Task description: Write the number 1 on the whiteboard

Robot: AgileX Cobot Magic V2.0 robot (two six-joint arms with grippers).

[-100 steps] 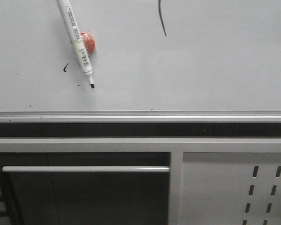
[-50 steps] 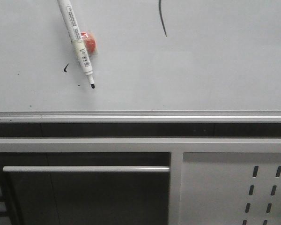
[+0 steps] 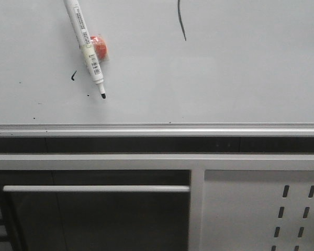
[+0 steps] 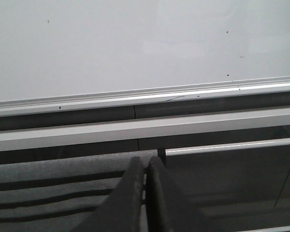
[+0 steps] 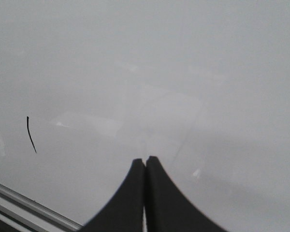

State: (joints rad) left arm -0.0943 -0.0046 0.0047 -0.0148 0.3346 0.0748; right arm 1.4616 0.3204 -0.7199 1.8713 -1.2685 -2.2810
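The whiteboard [image 3: 225,78] fills the upper half of the front view, with a silver bottom rail [image 3: 157,128]. The number 1 [image 3: 181,23] is a thin curved black stroke at the top centre, cut off by the frame's top edge. It also shows in the right wrist view [image 5: 31,134]. My right gripper [image 5: 145,161] is shut and empty, close to the board [image 5: 183,72], with the stroke off to one side. My left gripper [image 4: 145,162] is shut and empty, lower than the board's rail [image 4: 145,94]. Neither gripper shows in the front view.
A white marker [image 3: 86,44] with an uncapped black tip lies slanted against the board's upper left, beside an orange-red round piece [image 3: 100,47]. A small black tick mark [image 3: 73,76] is near it. Below the rail are a grey frame, a bar [image 3: 94,189] and a perforated panel [image 3: 261,209].
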